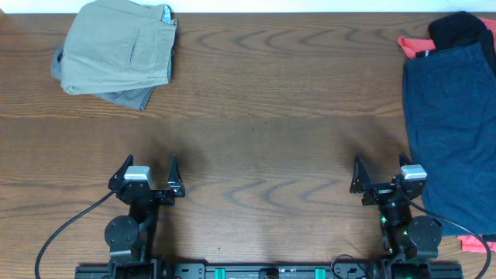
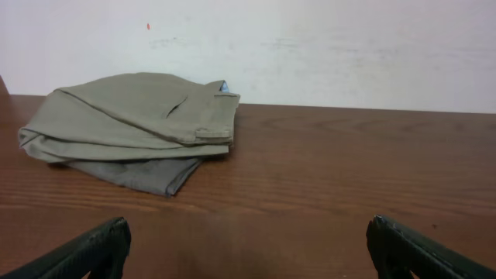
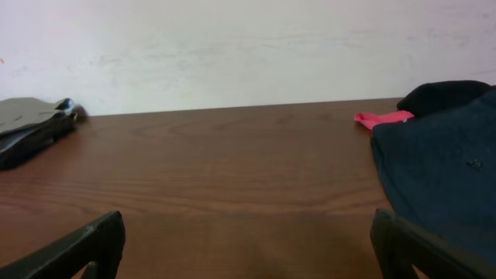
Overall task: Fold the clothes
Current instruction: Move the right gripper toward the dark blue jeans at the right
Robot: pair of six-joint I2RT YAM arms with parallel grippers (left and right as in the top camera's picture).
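Observation:
Folded tan shorts [image 1: 120,43] lie on folded grey shorts [image 1: 132,94] at the far left; the left wrist view shows the tan shorts [image 2: 132,108] and the grey shorts [image 2: 139,172]. Dark navy shorts [image 1: 453,132] lie spread along the right edge, also in the right wrist view [image 3: 442,170]. A black top [image 1: 461,31] and a coral-red piece [image 1: 411,44] lie behind them. My left gripper [image 1: 147,177] is open and empty near the front left. My right gripper [image 1: 381,174] is open and empty just left of the navy shorts.
The brown wooden table [image 1: 263,116] fills the view. A pale wall [image 2: 310,46] rises behind its far edge. More coral-red fabric [image 1: 477,244] shows at the front right corner under the navy shorts. Black cables trail from both arm bases.

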